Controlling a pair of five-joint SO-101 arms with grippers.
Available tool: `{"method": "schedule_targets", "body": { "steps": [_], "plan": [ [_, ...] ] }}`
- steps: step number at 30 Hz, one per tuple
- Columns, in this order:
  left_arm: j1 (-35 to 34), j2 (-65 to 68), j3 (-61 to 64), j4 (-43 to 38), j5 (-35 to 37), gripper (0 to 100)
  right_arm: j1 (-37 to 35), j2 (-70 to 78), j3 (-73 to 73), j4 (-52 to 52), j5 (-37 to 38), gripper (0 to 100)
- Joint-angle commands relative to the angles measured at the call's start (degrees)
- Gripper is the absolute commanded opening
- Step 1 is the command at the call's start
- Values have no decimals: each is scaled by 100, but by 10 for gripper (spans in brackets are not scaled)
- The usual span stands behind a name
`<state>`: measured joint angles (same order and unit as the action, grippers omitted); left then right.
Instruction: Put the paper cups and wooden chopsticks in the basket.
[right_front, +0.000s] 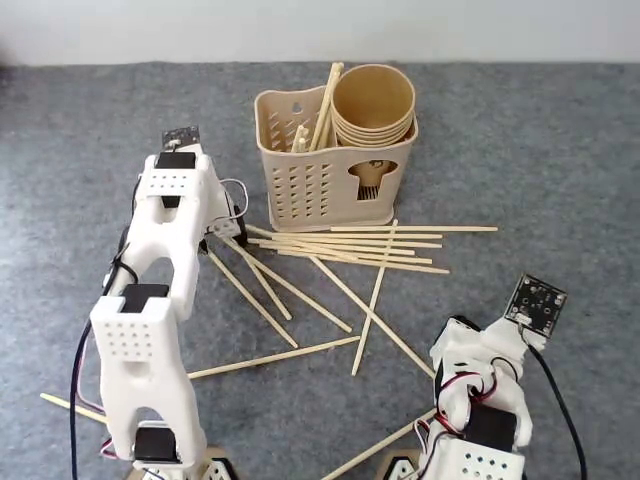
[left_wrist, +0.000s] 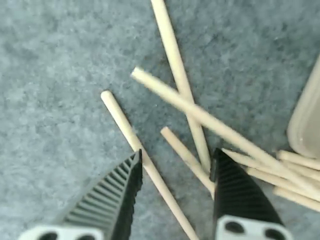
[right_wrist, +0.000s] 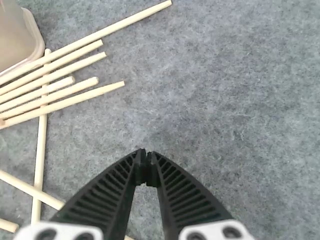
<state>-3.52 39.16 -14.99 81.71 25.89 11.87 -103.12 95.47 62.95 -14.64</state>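
A beige perforated basket (right_front: 325, 180) stands at the back of the grey carpet, with a stack of paper cups (right_front: 373, 105) and a few wooden chopsticks (right_front: 325, 100) inside it. Several more chopsticks (right_front: 350, 245) lie fanned out in front of it. My left arm (right_front: 170, 230) stretches to the basket's front left corner. Its gripper (left_wrist: 177, 152) is open and low over the carpet, with chopsticks (left_wrist: 150, 172) lying between the fingers. My right arm (right_front: 480, 380) is folded at the front right. Its gripper (right_wrist: 145, 154) is shut over bare carpet, apart from the chopstick ends (right_wrist: 55, 95).
Single chopsticks lie farther out: one in front of the pile (right_front: 275, 357), one at the front left (right_front: 70, 405), one between the arm bases (right_front: 380, 445). A basket corner (left_wrist: 307, 125) is close beside the left gripper. Bare carpet stretches right of the basket.
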Motion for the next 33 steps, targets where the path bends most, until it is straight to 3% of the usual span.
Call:
{"method": "schedule_targets", "body": {
  "steps": [1, 8, 17, 23, 33],
  "plan": [
    [-114, 149, -145, 290, -123, 215, 40, -84, 88, -4, -26, 9],
    [-123, 141, -145, 897, -448, 214, 40, -84, 88, -4, -26, 9],
    [-114, 211, -119, 615, -431, 209, 40, -84, 88, -4, -26, 9],
    [-70, 185, -145, 615, -440, 9, 40, -84, 88, -4, -26, 9],
    [-70, 141, -154, 659, -422, 12, 40, -84, 88, -4, -26, 9]
  ]
}}
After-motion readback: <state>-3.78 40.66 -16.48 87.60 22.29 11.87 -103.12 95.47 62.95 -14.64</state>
